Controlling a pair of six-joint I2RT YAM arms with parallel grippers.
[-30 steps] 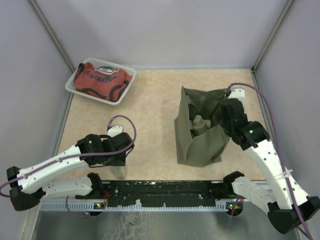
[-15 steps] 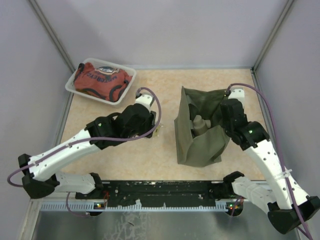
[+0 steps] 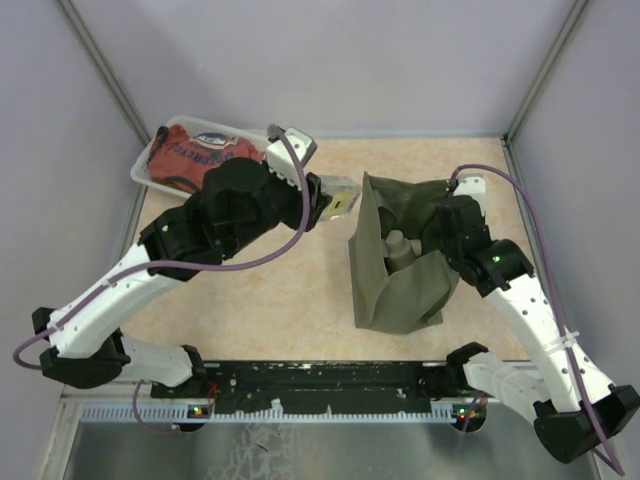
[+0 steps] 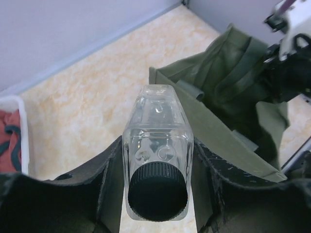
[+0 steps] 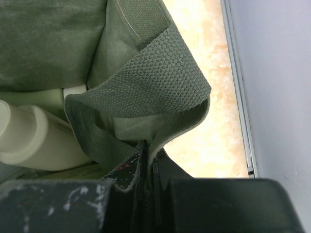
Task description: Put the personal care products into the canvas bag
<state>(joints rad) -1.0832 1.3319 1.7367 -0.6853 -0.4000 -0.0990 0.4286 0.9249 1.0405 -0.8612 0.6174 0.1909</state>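
My left gripper [image 3: 335, 203] is shut on a clear bottle with a dark cap [image 4: 156, 160] and holds it in the air just left of the canvas bag's mouth; the bottle also shows in the top view [image 3: 342, 199]. The olive-green canvas bag [image 3: 400, 285] stands at the right, mouth open. A cream-beige bottle [image 3: 398, 247] lies inside it, also in the right wrist view [image 5: 36, 138]. My right gripper [image 5: 154, 162] is shut on the bag's right rim [image 5: 160, 92] and holds it up. A pale green bottle with a white cap shows partly in the bag.
A clear plastic tray [image 3: 148, 178] with a red printed cloth bundle [image 3: 190, 160] sits at the far left, partly behind my left arm. Grey walls close in the tan table [image 3: 290, 290] on three sides. A black rail [image 3: 330, 378] runs along the near edge.
My left arm has lifted from the near-left table and swung far and right, carrying the clear bottle up to the bag's left rim. The right arm has stayed on the bag.
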